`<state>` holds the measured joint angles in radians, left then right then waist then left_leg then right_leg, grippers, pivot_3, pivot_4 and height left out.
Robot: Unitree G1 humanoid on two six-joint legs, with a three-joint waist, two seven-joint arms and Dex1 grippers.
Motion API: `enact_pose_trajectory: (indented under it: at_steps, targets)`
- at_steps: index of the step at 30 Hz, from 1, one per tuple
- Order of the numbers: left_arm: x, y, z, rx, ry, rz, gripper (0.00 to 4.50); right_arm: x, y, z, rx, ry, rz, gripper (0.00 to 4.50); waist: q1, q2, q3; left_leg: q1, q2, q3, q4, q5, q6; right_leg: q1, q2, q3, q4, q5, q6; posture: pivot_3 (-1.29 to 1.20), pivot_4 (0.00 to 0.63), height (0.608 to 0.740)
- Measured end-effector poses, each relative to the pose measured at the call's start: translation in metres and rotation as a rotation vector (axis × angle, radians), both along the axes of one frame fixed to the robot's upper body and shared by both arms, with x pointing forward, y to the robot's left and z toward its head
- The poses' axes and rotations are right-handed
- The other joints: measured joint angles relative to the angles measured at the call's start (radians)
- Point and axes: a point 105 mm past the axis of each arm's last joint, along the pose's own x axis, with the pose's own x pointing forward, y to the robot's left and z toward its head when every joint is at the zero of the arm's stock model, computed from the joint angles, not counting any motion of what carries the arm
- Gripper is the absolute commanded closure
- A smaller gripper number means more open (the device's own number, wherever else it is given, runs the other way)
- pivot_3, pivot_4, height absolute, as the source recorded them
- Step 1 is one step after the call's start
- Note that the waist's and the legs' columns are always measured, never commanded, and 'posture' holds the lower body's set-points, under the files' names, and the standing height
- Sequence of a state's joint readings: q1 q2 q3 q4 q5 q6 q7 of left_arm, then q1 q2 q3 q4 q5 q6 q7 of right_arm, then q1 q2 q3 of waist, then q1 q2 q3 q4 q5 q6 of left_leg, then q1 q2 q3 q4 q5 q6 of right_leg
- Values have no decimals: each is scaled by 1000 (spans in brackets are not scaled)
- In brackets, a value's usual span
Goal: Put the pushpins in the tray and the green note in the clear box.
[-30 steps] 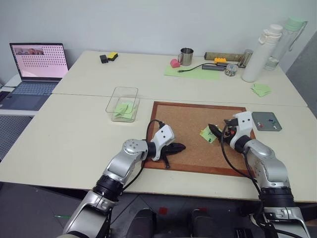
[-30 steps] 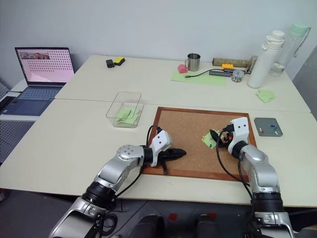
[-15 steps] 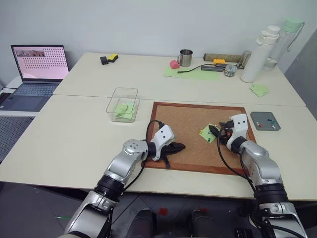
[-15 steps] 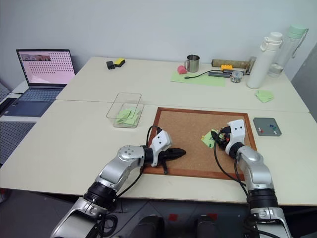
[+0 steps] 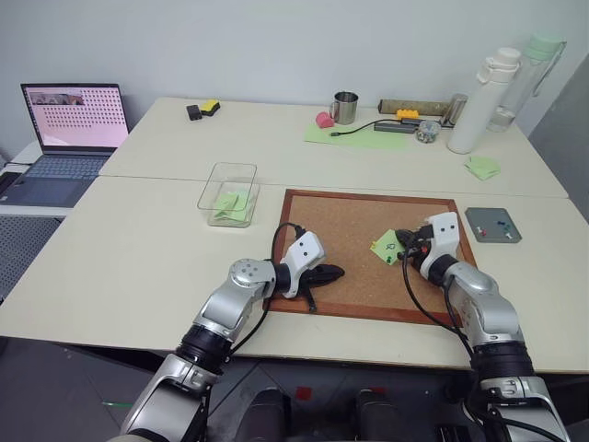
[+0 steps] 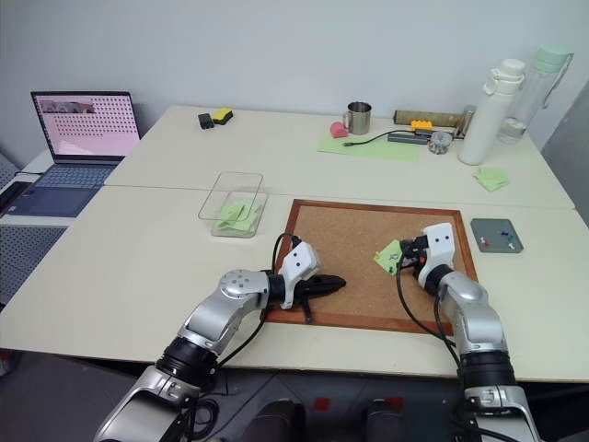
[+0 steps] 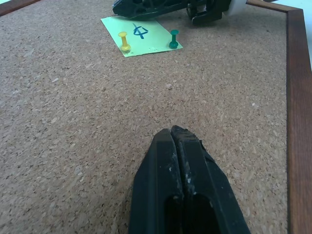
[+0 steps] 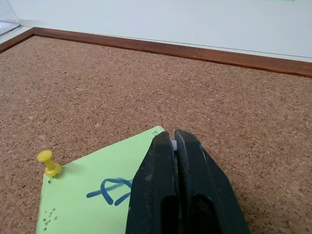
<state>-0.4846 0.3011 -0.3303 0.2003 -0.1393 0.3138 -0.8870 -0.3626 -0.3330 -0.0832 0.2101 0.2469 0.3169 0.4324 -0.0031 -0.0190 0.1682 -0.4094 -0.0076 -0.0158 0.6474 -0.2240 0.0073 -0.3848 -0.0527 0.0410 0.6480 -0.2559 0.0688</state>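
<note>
Pale worktop [image 5: 138, 239] carries the corkboard [image 5: 350, 230], where the right hand [image 8: 176, 146] has just closed from wide open, seemingly pinching something white, maybe a pin, at the green note's [image 8: 97, 204] corner. Left hand [image 7: 175, 139] stays shut and empty. I judge pin removal is beginning. The note, with blue scribble, still holds a yellow pushpin [image 7: 124, 41] and a green pushpin [image 7: 173, 39].

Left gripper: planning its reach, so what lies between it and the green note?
Bare corkboard between left gripper and green note, per left wrist view.
</note>
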Motion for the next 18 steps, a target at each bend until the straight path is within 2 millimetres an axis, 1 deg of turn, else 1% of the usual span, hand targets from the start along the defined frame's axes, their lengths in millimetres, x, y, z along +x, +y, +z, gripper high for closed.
enact_pose_trajectory:
  at_steps: [6,7,8,9,10,11,14,16,18]
  targets:
    - [-1,-2,1,-2,4,-14,4500,-10,-4,5,51,-7,-10,4456,1,0,0,0,0,0,-1,0,0,0,0,0,0,0,0,0,150,740]
    - [-1,-1,0,2,6,-11,4500,-12,-2,14,71,-37,5,4456,0,1,0,0,0,0,-1,0,0,-1,0,0,0,0,0,0,150,740]
    - [0,-1,1,9,3,-8,4500,-14,3,30,92,-84,32,4456,-1,1,0,0,0,0,-1,0,0,-1,0,0,0,0,0,0,150,740]
    - [1,-2,0,14,3,-5,4500,-16,7,40,97,-117,50,4456,-1,1,0,0,0,-1,-1,0,0,0,0,0,0,0,0,0,150,740]
    - [2,-3,0,17,4,-5,4500,-17,9,48,103,-142,62,4456,-1,1,0,0,0,-1,0,0,0,0,0,0,0,0,0,0,150,740]
    - [2,-4,0,18,5,-4,4500,-18,10,52,109,-151,69,4456,0,1,0,0,0,-1,0,0,0,1,0,-1,0,0,0,0,150,740]
    - [2,-5,0,21,4,-6,4500,-21,8,52,114,-140,67,4456,1,1,0,1,0,0,0,0,0,1,0,0,-1,0,0,0,150,740]
    - [1,-5,0,21,4,-9,4500,-22,0,51,127,-127,32,4456,1,1,0,0,0,0,0,0,0,1,0,0,-1,0,0,0,150,740]
    - [2,-5,0,22,4,-8,4500,-21,-8,53,136,-131,2,4456,1,1,-1,0,0,0,0,0,0,1,0,0,-1,0,0,0,150,740]
